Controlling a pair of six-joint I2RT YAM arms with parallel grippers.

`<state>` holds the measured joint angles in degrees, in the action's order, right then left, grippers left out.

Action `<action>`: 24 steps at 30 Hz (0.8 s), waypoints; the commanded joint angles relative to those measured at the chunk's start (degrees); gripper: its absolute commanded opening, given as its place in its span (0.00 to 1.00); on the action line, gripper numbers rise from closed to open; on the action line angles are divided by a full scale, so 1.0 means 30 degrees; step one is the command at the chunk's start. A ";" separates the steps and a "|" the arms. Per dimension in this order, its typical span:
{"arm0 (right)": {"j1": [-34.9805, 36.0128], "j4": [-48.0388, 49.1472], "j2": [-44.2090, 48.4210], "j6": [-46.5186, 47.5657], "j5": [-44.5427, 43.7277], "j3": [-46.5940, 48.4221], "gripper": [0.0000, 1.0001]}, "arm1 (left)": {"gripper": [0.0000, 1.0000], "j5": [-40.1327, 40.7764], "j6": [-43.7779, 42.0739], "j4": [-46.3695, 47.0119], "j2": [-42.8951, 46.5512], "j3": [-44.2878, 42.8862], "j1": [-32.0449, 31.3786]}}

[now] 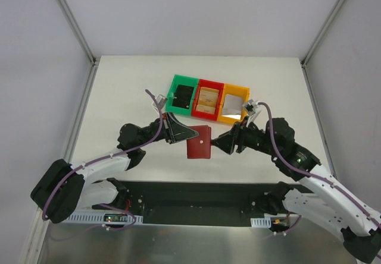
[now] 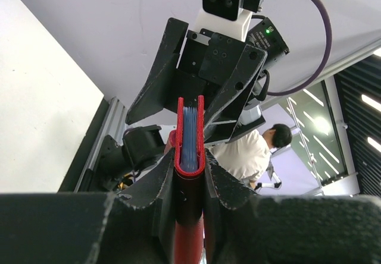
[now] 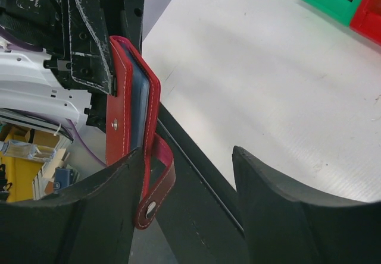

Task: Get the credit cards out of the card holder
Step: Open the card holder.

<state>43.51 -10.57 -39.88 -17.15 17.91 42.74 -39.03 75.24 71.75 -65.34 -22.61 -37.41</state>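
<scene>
The card holder [image 1: 198,143], a dark red folding wallet, hangs above the middle of the table with my left gripper [image 1: 188,134] shut on its left side. In the left wrist view the card holder [image 2: 189,216] stands edge-on between my fingers [image 2: 149,187], with grey-blue credit cards [image 2: 189,136] showing between its covers. My right gripper [image 1: 219,143] is open at the holder's right edge. In the right wrist view the card holder [image 3: 122,106] sits by my left finger [image 3: 89,216]. Its strap tab [image 3: 158,184] dangles inside the gap, and the cards [image 3: 138,106] show as a blue strip.
Three joined bins stand behind the holder: green [image 1: 174,93], red [image 1: 209,84] and yellow [image 1: 236,88], each with something flat inside. The white table [image 1: 119,97] is walled on both sides. A black strip [image 1: 196,201] runs along the near edge by the arm bases.
</scene>
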 commanded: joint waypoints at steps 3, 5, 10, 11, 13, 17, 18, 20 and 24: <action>-0.0059 0.2231 -0.0301 -0.0933 0.1323 -0.0125 0.62 | 0.00 -0.0702 0.0934 0.4648 -0.0309 -0.0928 -0.0040; -0.0059 0.2700 -0.0330 -0.1080 0.1616 -0.0184 0.62 | 0.00 -0.0819 0.0935 0.4678 -0.0456 -0.1017 -0.0099; -0.0059 0.3259 -0.0593 -0.1374 0.2085 -0.0097 0.60 | 0.00 -0.0820 0.0964 0.4825 -0.0602 -0.1076 -0.0216; -0.0059 0.3259 -0.0681 -0.1403 0.2202 -0.0097 0.59 | 0.00 -0.0820 0.0935 0.4825 -0.0631 -0.1105 -0.0245; -0.0030 0.3435 -0.0886 -0.1607 0.2378 -0.0272 0.57 | 0.00 -0.0878 0.0935 0.4825 -0.0573 -0.1222 -0.0304; -0.0058 0.4721 -0.1267 -0.2134 0.2846 -0.0652 0.48 | 0.00 -0.0907 0.0905 0.4913 -0.0514 -0.1427 -0.0450; -0.0059 0.5014 -0.1355 -0.2310 0.3022 -0.0740 0.46 | 0.00 -0.0936 0.0905 0.4913 -0.0514 -0.1486 -0.0509; -0.0030 0.5542 -0.1502 -0.2633 0.3315 -0.0829 0.42 | 0.00 -0.0966 0.0905 0.4913 -0.0514 -0.1574 -0.0568; -0.0030 0.6801 -0.1912 -0.3277 0.4281 -0.0946 0.36 | 0.00 -0.1024 0.0818 0.4913 -0.0631 -0.1662 -0.0714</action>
<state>43.46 2.26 -44.36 -24.34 27.33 40.38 -40.51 77.36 72.12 -67.42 -24.60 -38.33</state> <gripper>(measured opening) 0.395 0.167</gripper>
